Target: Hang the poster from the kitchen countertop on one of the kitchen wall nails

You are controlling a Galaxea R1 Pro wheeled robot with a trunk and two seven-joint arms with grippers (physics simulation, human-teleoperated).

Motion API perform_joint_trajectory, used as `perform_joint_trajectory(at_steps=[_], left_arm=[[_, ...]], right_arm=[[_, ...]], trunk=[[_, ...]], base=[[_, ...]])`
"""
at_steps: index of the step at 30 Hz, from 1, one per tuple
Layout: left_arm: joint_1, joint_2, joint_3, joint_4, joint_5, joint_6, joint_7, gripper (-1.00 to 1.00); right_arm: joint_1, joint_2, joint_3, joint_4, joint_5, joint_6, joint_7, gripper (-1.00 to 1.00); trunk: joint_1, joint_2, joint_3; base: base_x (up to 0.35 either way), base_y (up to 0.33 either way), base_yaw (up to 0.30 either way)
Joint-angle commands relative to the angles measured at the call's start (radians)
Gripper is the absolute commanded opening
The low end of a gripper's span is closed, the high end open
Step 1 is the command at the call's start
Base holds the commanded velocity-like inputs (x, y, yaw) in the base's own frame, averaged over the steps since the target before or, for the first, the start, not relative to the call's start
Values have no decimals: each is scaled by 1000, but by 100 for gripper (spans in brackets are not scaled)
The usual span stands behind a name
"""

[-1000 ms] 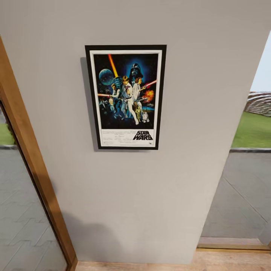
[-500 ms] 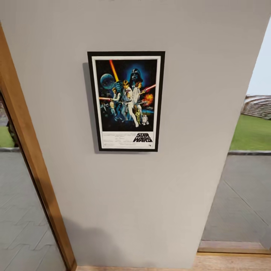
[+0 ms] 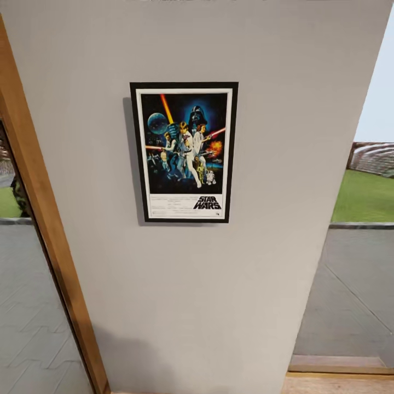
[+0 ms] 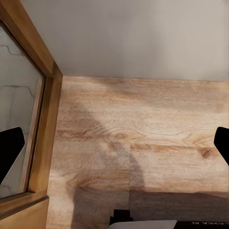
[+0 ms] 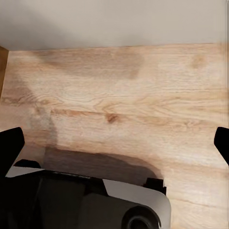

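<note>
The poster (image 3: 184, 152) hangs flat and upright on the light grey wall (image 3: 219, 284) in the head view, with its black frame, white border and "STAR WARS" title below the figures. No gripper touches it. The wall nail is hidden behind it, and the kitchen countertop is out of view. My left gripper (image 4: 114, 148) points down at the wooden floor (image 4: 143, 129), its fingertips (image 4: 10, 149) spread wide with nothing between them. My right gripper (image 5: 114, 145) hangs the same way, open over the floor, with one fingertip (image 5: 9, 148) at each side.
A wooden door frame (image 3: 46, 230) with glass runs down the wall's left side. To the right, an opening (image 3: 355, 262) gives onto pavement and grass. My own base (image 5: 95, 202) shows under the right gripper, close to the wall's foot.
The whole head view has shifted: the poster now shows slightly smaller and lower in the picture, so the camera has moved. The poster stays in place on the wall.
</note>
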Motion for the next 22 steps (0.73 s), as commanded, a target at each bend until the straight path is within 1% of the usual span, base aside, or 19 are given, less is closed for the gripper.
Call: perform_joint_trajectory(at_steps=[1,3,4,7,10,14,22], left_arm=[[1,-1,5,-1,-3,-1,-7,100],[1,-1,5,-1,-3,-1,-7,100],[1,-1,5,-1,-3,-1,-7,100],[1,-1,5,-1,-3,-1,-7,100],[1,0,5,-1,-3,-1,-7,100],[1,-1,5,-1,-3,-1,-7,100],[1,-1,5,0,-4,-1,-7,100]], right_arm=[[0,0,4,23,-7,-5,-21,100],[0,0,4,47,-8,-5,-46,100],[0,0,4,72,-8,-6,-74,100],[0,0,4,100,-8,-6,-118,100],[0,0,4,123,-7,-5,-177,100],[0,0,4,129,-8,-5,-192,100],[0,3,5,131,-8,-5,-199,100]], trunk=[[0,0,0],[0,0,1],[0,0,1],[0,0,1],[0,0,1],[0,0,1],[0,0,1]], base=[[0,0,0],[0,0,0],[0,0,0],[0,0,0],[0,0,0],[0,0,0],[0,0,0]])
